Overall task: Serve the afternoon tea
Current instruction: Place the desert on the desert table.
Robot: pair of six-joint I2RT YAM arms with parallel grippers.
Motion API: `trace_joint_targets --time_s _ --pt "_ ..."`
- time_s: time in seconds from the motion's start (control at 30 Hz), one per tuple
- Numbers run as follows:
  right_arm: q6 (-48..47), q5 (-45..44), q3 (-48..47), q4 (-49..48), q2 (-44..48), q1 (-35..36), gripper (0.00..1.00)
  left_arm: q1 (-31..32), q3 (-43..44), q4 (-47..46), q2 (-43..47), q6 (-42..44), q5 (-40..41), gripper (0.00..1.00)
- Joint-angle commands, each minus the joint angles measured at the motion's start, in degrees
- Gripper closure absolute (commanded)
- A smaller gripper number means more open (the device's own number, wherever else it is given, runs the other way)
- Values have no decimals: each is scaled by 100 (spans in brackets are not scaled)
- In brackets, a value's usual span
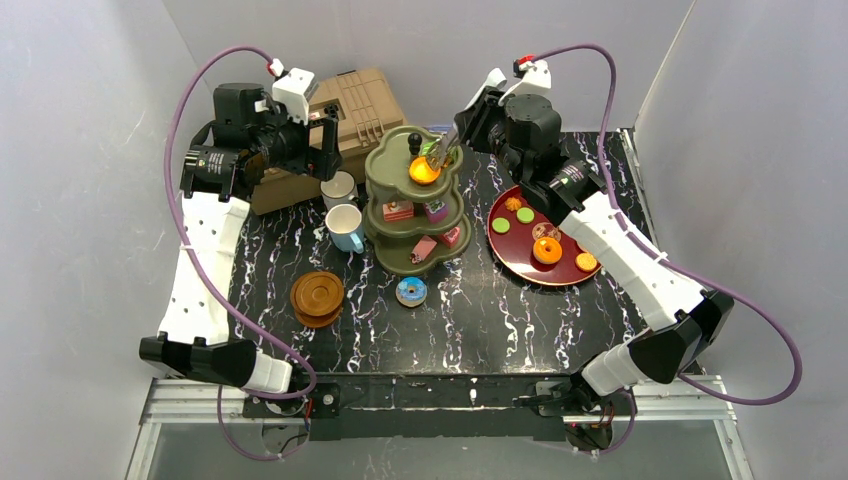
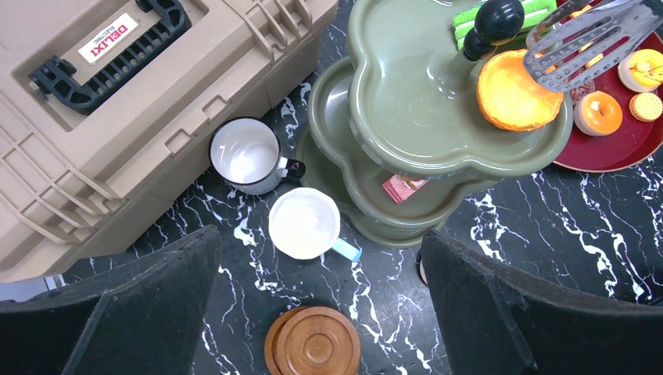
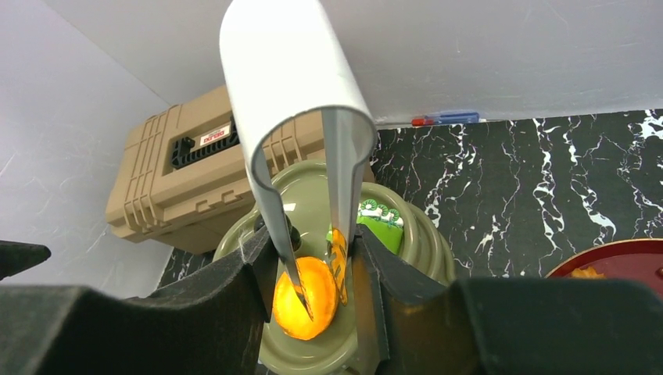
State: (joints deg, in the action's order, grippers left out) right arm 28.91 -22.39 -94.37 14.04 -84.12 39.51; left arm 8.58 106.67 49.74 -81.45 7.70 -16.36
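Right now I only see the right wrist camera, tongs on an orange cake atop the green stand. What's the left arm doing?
Observer: The left gripper hangs open and empty above the white mug and the light-blue mug.
Operator: Any cakes on the lower tiers?
Observer: Yes, both lower tiers of the stand carry small cakes.
Operator: Anything lying off the stand?
Observer: A blue donut lies on the table in front of the stand.

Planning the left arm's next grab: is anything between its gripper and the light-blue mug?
Nothing visible does. The left gripper hangs open above the light-blue mug; the white enamel mug and olive-green three-tier stand sit close beside it.
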Motion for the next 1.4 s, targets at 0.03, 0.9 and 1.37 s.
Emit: trace_joint_targets --time_s 0.03,0.9,1.37 --pt "-42 -98 -99 -358 218 40 58 -73 135 9 90 26 -104 2" --pt "-57 -277 10 -426 511 31 57 -172 101 -9 152 53 -174 2" --pt "-169 -535 422 -69 1079 -668 77 -199 100 3 152 46 -248 2"
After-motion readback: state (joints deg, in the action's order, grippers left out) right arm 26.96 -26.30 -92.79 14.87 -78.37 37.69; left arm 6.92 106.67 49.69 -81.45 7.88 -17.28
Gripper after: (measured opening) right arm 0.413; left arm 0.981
